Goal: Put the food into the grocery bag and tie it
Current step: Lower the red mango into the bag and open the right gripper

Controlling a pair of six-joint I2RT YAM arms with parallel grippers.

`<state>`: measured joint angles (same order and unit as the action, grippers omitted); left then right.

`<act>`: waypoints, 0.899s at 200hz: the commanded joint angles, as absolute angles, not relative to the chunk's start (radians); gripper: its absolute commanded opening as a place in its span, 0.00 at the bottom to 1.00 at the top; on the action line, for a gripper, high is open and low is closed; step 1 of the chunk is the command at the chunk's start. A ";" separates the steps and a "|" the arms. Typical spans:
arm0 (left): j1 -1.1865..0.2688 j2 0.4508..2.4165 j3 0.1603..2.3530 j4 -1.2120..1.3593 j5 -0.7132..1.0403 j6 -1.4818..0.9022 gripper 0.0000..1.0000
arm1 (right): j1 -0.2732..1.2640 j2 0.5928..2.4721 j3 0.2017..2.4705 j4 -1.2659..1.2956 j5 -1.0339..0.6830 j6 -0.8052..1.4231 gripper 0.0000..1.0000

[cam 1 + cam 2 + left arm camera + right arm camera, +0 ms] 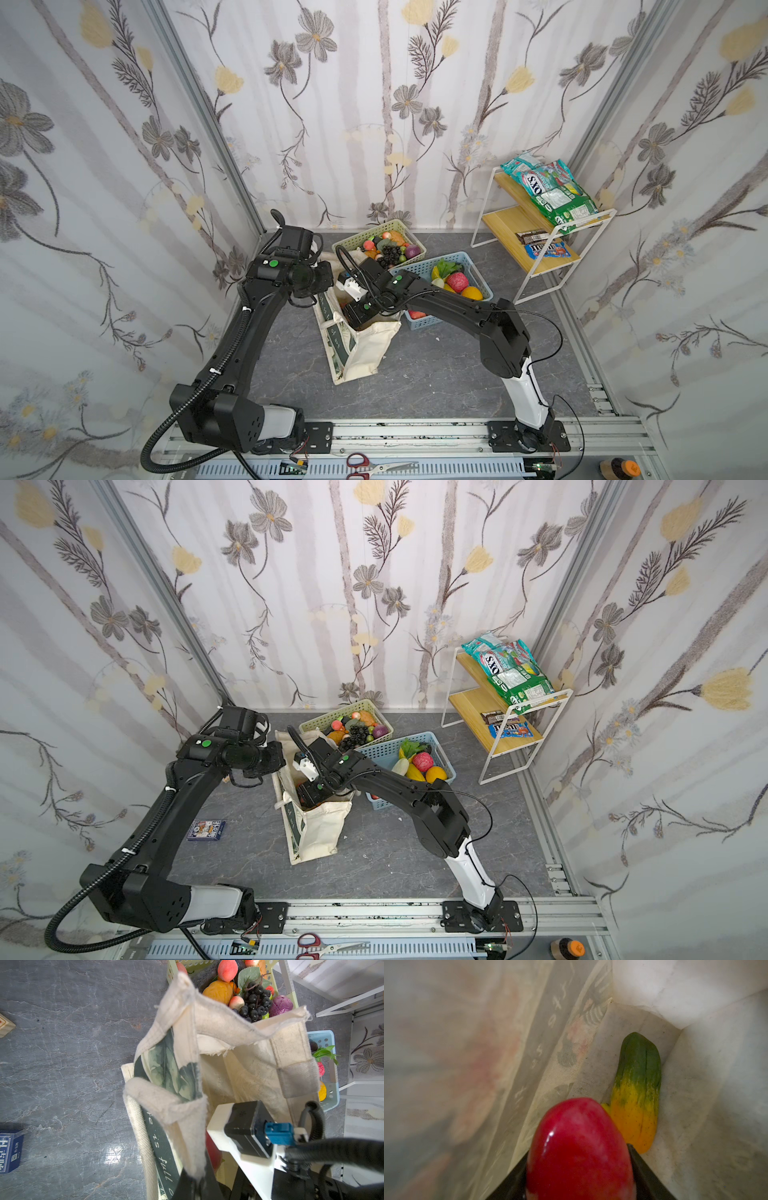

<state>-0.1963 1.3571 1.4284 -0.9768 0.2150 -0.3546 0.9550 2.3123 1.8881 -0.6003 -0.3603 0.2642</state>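
The cream grocery bag (365, 349) (320, 833) stands open between the arms in both top views. In the left wrist view my left gripper (197, 1183) is shut on a fold of the bag's rim (187, 1118), holding the mouth open. My right arm reaches down into the bag, so its fingertips are hidden in both top views. In the right wrist view my right gripper (579, 1152) is shut on a glossy red fruit (577, 1132) above the bag's floor. A green and yellow fruit (637, 1093) lies there. More food (390, 249) fills two baskets behind the bag.
A pale green basket (415, 245) and a blue basket (473, 266) stand just behind and to the right of the bag. A white wire shelf (536, 286) with snack packets (552, 195) is at the back right. A card box (206, 829) lies on the floor at the left; scissors (374, 465) lie on the front rail.
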 commanded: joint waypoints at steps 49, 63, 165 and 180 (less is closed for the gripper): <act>-0.196 1.351 1.417 -0.971 0.219 -0.353 0.00 | 0.957 2.373 1.892 -0.522 -0.394 0.309 0.61; -0.196 1.351 1.416 -0.970 0.218 -0.353 0.00 | 0.956 2.383 1.894 -0.509 -0.390 0.326 0.61; -0.198 1.342 1.399 -0.969 0.218 -0.357 0.00 | 0.957 2.457 1.894 -0.411 -0.402 0.435 0.62; -0.198 1.340 1.396 -0.969 0.216 -0.357 0.00 | 0.956 2.468 1.903 -0.411 -0.400 0.443 0.64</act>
<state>-0.1963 1.3464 1.4025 -0.9646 0.2211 -0.3553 0.9562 2.4508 1.8885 -0.4599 -0.3992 0.4175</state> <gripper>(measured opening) 0.052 0.631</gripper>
